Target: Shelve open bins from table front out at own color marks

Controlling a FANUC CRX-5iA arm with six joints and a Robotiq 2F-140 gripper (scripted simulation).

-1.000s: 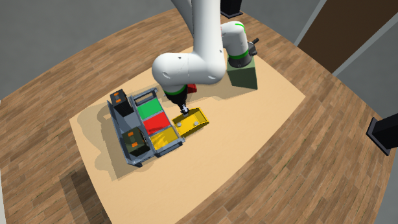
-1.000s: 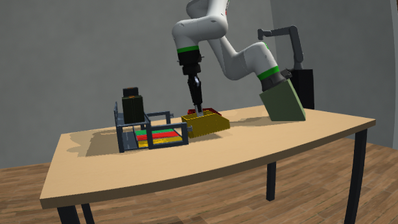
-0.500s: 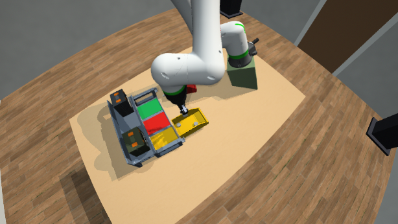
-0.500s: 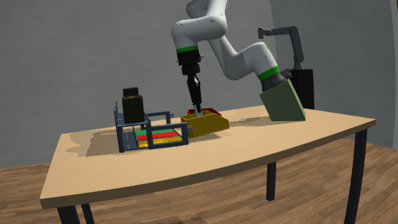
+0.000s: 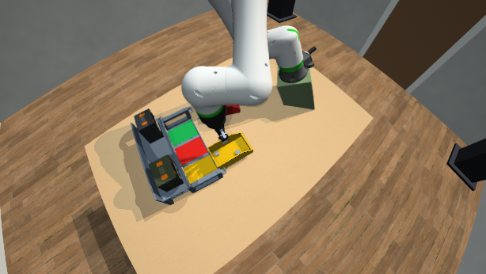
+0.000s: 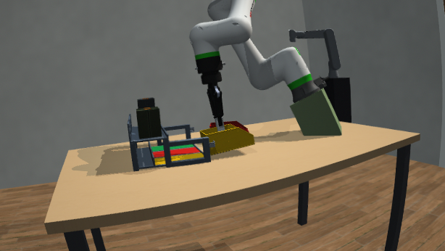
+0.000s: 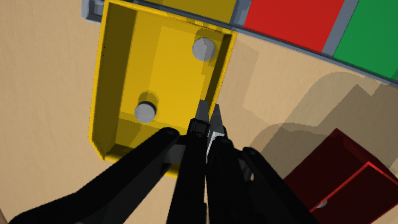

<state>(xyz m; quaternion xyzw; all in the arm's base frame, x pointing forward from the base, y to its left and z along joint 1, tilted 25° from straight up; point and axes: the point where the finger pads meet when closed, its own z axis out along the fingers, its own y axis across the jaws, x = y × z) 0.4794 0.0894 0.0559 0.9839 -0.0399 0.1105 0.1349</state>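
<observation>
we see the black two-finger gripper [image 5: 224, 139] [image 6: 219, 128] [image 7: 205, 114] clenched on one long side wall of the open yellow bin [image 5: 231, 152] [image 6: 233, 141] [image 7: 160, 75], one fingertip inside it and one outside. two grey round parts lie in the bin. it is in front of the slate-blue metal shelf [image 6: 167, 154] [image 7: 241, 11], outside its marked places, one end close to the shelf's front; we cannot tell whether its underside touches the table.

across the shelf's row run the flat yellow mark [image 5: 200, 172] [image 6: 181, 158] [image 7: 207, 7], the red one, then the green one. the open dark-red bin [image 5: 233, 109] [image 6: 243, 126] [image 7: 325, 175] stands farther off, out in front of the shelf's green end. on the shelf's rear upper part we see two dark boxes with orange patches, apart from each other.

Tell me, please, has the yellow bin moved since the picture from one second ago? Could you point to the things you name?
Yes, slightly: judged against the shelf [image 5: 160, 150] [image 6: 167, 152] [image 7: 340, 25], the yellow bin [image 5: 227, 157] [image 6: 232, 141] [image 7: 165, 75] has shifted a little toward it.
</observation>
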